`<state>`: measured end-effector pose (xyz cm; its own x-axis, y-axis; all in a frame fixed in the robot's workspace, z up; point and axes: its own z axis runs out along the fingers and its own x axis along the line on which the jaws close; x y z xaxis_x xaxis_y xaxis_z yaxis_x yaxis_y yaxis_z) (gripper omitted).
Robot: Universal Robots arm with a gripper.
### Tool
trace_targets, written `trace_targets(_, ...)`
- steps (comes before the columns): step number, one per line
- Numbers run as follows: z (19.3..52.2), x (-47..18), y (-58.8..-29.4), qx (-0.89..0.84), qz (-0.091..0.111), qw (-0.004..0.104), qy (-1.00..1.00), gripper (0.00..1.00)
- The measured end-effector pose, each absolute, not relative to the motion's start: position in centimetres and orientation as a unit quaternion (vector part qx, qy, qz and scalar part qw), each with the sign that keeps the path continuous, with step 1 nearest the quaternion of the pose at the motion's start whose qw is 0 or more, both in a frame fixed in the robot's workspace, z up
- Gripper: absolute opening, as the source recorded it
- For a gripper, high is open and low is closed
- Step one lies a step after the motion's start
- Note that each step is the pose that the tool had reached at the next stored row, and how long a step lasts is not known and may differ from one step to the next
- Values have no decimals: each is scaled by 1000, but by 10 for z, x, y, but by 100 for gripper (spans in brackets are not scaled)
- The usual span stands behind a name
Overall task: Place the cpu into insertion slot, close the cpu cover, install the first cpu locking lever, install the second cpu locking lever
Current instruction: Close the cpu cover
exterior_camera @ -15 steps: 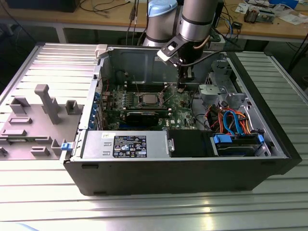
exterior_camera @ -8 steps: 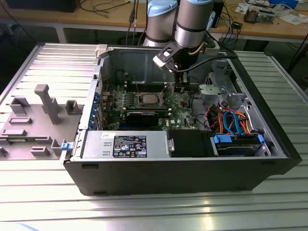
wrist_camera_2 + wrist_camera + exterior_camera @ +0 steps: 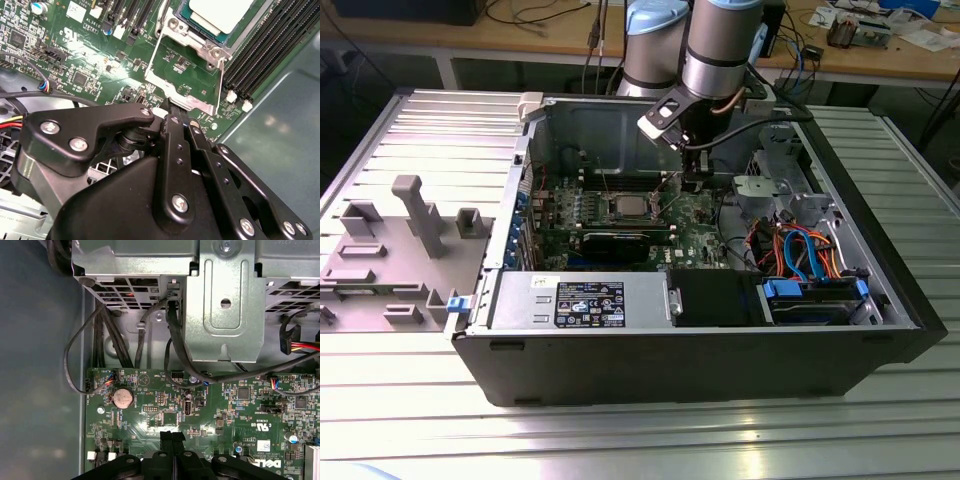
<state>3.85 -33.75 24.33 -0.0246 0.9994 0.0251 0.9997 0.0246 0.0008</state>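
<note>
Gripper (image 3: pixel 169 106) fingers pressed together, tip at free edge of cover (image 3: pixel 197 103); grip on it unclear. Cover open, long side across tip. Cpu (image 3: pixel 220 12) sits in socket just beyond cover.

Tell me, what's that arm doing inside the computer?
A robot arm is reaching into an open computer case to fit its processor. The cpu already sits in place on the green board. The cpu cover, a thin metal frame, is swung open and not yet over the chip. The gripper has its fingers closed together, tips right at the cover's free edge. Whether it actually pinches that edge is hard to tell.
</note>
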Motion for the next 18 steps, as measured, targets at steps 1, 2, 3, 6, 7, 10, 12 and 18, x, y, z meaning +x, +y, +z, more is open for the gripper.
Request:
trace_targets(1,243,38,-338,-698,-9,9,-716,11)
trace_targets(2,243,38,-338,-698,-9,9,-716,11)
trace_targets(3,243,38,-338,-698,-9,9,-716,11)
trace_targets(6,243,38,-338,-698,-9,9,-716,11)
trace_targets(7,243,38,-338,-698,-9,9,-716,11)
trace_targets(10,243,37,-338,-698,-9,9,-716,11)
trace_targets(12,243,36,-338,-698,-9,9,-716,11)
trace_targets(18,243,35,-338,-698,-9,9,-716,11)
